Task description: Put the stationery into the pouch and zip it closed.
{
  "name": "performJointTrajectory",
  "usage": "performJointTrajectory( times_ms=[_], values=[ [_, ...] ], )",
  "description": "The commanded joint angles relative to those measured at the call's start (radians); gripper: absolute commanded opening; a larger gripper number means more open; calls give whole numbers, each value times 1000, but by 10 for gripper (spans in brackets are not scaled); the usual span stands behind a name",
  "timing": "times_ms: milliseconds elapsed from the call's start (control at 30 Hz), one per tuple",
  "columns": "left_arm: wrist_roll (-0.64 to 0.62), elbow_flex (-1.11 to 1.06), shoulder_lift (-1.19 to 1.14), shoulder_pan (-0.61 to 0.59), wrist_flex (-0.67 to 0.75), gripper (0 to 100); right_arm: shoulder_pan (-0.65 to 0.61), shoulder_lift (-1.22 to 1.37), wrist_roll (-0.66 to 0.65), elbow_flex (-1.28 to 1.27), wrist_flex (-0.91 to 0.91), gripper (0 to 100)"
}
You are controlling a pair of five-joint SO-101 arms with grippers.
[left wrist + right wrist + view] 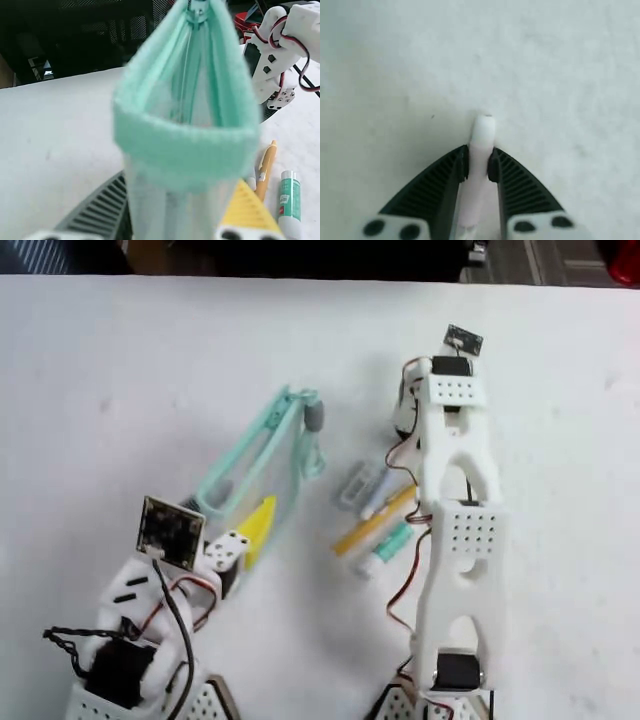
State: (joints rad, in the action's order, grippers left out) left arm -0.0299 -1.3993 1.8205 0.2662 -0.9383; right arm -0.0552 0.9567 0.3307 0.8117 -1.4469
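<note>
From above, the pouch (262, 455) lies at a slant on the white table (120, 390). It has clear sides, a mint-green trim and a grey zipper pull (315, 418) at its far end. The left gripper (250, 535) meets its near end, with a yellow finger over the clear side. Just beside the pouch, between it and the right arm (455, 490), lie loose pieces: an orange pen (375, 525), a teal-and-white tube (388, 545) and a small clear item (360, 483).

In the left wrist view, the pouch fills the space between a grey ribbed finger and the yellow one, which clasp it. Its mint band curves round a gaping mouth, and the zipper track runs away from the camera. The pen and tube lie on the table alongside.

In the right wrist view, the right gripper (479, 165) has its dark ribbed jaws clenched on a white stick (482, 132). The stick's rounded tip pokes out over the bare table.
</note>
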Motion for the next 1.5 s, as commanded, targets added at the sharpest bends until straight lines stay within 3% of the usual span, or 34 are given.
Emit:
performJointTrajectory(
  times_ms=[0,400,1000,1167,1467],
  values=[
    [-11,8,10,-7,3,214,-18,-41,-3,17,-33,17],
    [-18,8,10,-7,-3,217,-21,-4,-3,17,-54,17],
    [-83,8,10,-38,3,215,-35,-231,-5,14,-252,17],
    [-83,8,10,-38,3,215,-70,-309,-8,-11,-271,17],
    [-81,-11,10,-38,17,215,-99,-634,-138,-163,-271,16]
  ],
)
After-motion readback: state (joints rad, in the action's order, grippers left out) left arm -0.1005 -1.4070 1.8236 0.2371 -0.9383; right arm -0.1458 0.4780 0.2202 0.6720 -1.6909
